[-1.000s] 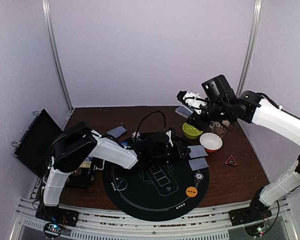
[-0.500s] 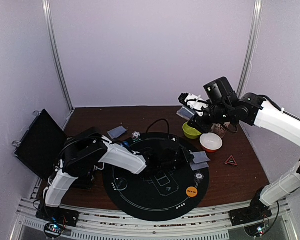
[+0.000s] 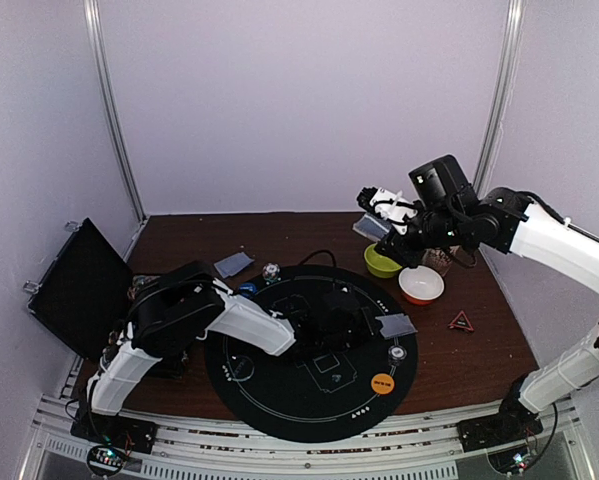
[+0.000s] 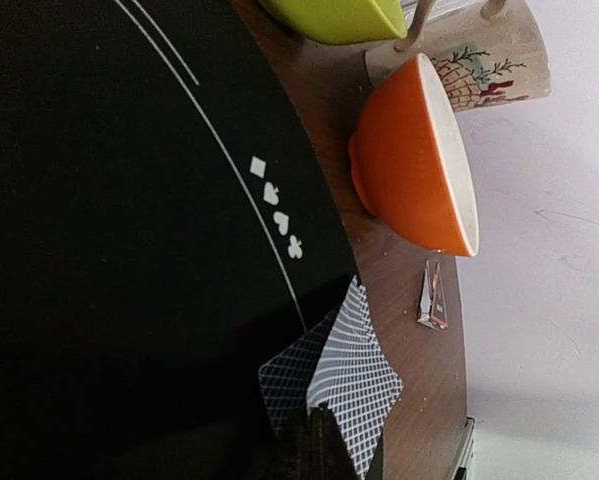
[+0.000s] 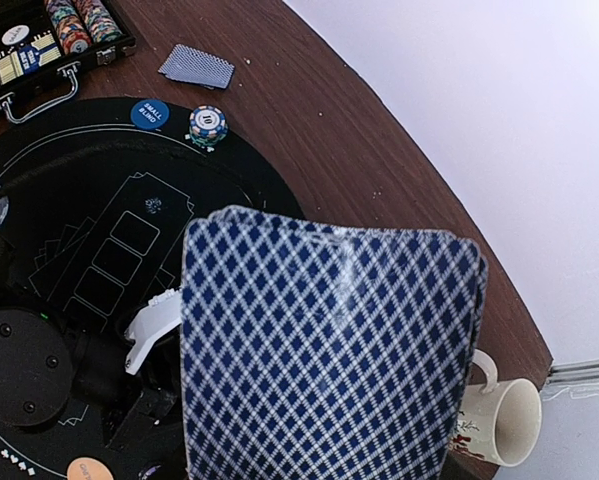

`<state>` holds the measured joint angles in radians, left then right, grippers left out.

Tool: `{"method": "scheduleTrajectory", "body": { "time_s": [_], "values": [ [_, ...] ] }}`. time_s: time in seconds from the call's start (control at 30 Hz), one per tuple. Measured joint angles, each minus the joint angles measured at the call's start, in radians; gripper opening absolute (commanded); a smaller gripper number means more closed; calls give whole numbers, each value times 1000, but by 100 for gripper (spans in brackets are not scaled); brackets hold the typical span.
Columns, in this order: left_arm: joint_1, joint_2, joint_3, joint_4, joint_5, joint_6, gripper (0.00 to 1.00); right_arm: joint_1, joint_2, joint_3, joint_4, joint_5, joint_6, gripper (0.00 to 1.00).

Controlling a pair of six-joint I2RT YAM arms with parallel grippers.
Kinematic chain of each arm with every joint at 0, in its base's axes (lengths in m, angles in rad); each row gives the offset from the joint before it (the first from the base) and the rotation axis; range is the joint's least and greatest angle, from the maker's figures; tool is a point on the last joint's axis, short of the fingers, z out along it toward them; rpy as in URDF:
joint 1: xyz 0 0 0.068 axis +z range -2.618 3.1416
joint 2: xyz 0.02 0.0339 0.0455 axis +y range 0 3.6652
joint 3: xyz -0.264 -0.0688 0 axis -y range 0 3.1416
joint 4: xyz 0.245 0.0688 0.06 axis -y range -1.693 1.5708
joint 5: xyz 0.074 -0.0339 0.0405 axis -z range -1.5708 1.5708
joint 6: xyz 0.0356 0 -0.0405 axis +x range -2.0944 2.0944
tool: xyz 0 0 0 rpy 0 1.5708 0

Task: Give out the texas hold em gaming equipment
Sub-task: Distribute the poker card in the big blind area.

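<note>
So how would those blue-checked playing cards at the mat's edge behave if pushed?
The blue-checked playing cards look thin, so they would probably slide rather than lift. They overlap, so one push likely moves both. Picked up, they would probably flex.

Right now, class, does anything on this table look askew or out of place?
Two cards at the mat's right edge overlap crookedly, partly hanging onto the bare wood. Another card lies alone off the mat.
</note>
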<state>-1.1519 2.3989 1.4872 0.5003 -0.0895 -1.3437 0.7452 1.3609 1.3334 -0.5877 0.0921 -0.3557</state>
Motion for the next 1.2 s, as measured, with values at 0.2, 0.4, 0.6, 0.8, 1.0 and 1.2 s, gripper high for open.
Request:
{"method": "scheduleTrajectory", "body": {
  "time_s": [0.2,0.4,0.6,0.8,1.0,1.2],
  "values": [
    [0,7,14,-2,1,-8,0,0,-3,-14,10,-3,-5,49],
    [0,25,43,-1,11,-5,0,0,-12,-24,14,-3,-8,49],
    [1,27,43,-2,21,-12,7,0,-15,-25,15,-3,-12,49],
    [1,27,43,-16,27,-16,27,0,-15,-25,15,-3,-13,49],
    [1,19,42,-21,22,-12,35,0,-15,-26,15,-3,-15,49],
    [6,-33,-5,-54,14,-5,42,0,-15,-26,14,-3,-15,49]
  ]
}}
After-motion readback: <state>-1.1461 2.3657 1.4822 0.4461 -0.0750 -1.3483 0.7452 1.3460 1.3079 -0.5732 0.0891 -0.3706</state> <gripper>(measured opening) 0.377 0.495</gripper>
